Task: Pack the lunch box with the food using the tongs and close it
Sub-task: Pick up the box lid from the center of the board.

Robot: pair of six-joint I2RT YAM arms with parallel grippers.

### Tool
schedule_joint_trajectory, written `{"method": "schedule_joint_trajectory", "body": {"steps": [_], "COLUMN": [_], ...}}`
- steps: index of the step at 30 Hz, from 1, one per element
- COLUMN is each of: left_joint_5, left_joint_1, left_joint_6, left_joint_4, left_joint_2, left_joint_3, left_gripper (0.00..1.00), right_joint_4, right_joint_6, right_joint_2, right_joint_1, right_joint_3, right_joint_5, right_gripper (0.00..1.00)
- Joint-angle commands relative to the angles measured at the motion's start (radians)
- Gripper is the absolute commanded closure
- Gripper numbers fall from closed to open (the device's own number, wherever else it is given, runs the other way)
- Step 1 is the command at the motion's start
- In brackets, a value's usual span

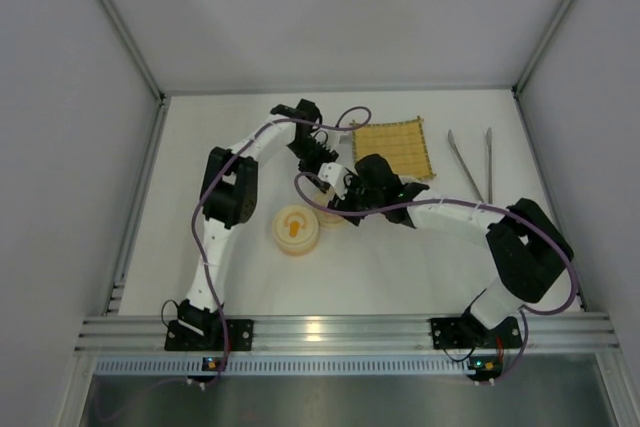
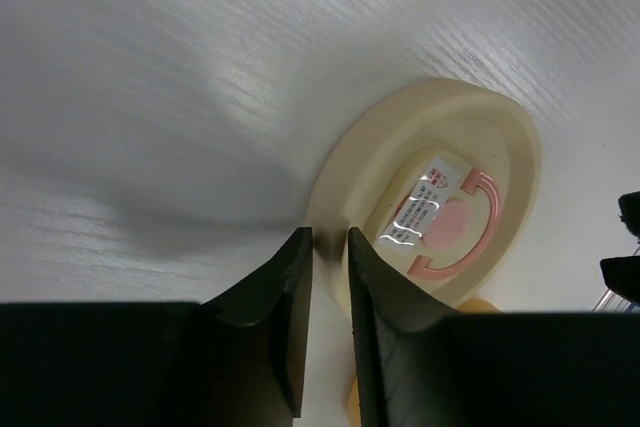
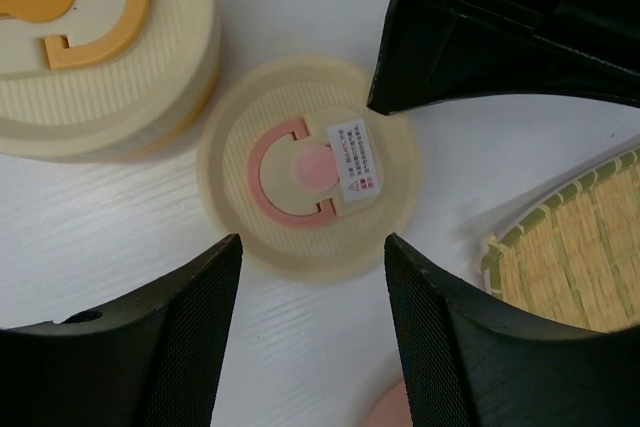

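Both grippers crowded just right of the box [image 1: 295, 230], tongs untouched; right gripper [image 3: 312, 242] spread wide above the pink-ringed lid [image 3: 310, 167], holding nothing; left gripper [image 2: 328, 247] narrowed to a slit, fingers astride that lid's rim on the side away from the box; cannot tell whether the rim is already pinched.

Lid flat on the counter [image 1: 400, 267], touching or all but touching the box's right flank; box itself round and cream, capped by its own orange-ringed top, contents hidden; nothing resting on the pink-ringed lid.

Tongs [image 1: 485, 192] well to the right of the box, past the mat [image 1: 393, 150], near end under the right forearm; long axis running away from the arm bases toward the far wall, joined end nearer the bases, open tips pointing away.

Right arm judged the nearer for them, its base on that side of the box; a reach rightward and a wrist turn to square the fingers across the thin metal arms probably called for.

Food too small to pick out in any view; packing apparently not yet begun, with opening the box seemingly the step in hand.

Risk as judged: two grippers tight over one small lid, little room to avoid a knock against the box.
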Motion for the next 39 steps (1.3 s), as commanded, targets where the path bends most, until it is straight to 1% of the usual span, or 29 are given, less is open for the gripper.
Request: {"method": "schedule_joint_trajectory", "body": {"steps": [1, 8, 17, 22, 25, 30, 35, 39], "left_joint_5": [0.046, 0.049, 0.067, 0.070, 0.073, 0.070, 0.064, 0.061], "left_joint_1": [-0.004, -0.004, -0.005, -0.011, -0.017, -0.037, -0.050, -0.051], "left_joint_6": [0.007, 0.008, 0.036, 0.060, 0.077, 0.110, 0.128, 0.133], "left_joint_4": [0.022, 0.022, -0.001, -0.015, -0.024, -0.037, -0.038, -0.037], "left_joint_2": [0.008, 0.010, 0.004, 0.002, -0.001, -0.007, -0.016, -0.019], "left_joint_3": [-0.006, -0.020, -0.038, -0.043, -0.043, -0.057, -0.083, -0.095], "left_gripper": [0.76, 0.90, 0.93, 0.95, 0.95, 0.96, 0.97, 0.98], "right_joint_4": [0.124, 0.176, 0.216, 0.263, 0.312, 0.404, 0.464, 0.515], "right_joint_6": [-0.047, -0.085, -0.156, -0.200, -0.212, -0.214, -0.203, -0.205], "right_joint_2": [0.031, 0.117, 0.150, 0.155, 0.155, 0.141, 0.102, 0.066], "right_joint_1": [0.039, 0.051, 0.065, 0.068, 0.070, 0.070, 0.070, 0.070], "right_joint_3": [0.031, 0.038, 0.006, -0.038, -0.056, -0.076, -0.087, -0.103], "right_joint_5": [0.008, 0.018, 0.039, 0.067, 0.094, 0.162, 0.197, 0.235], "right_gripper": [0.41, 0.41, 0.39, 0.40, 0.43, 0.52, 0.57, 0.59]}}
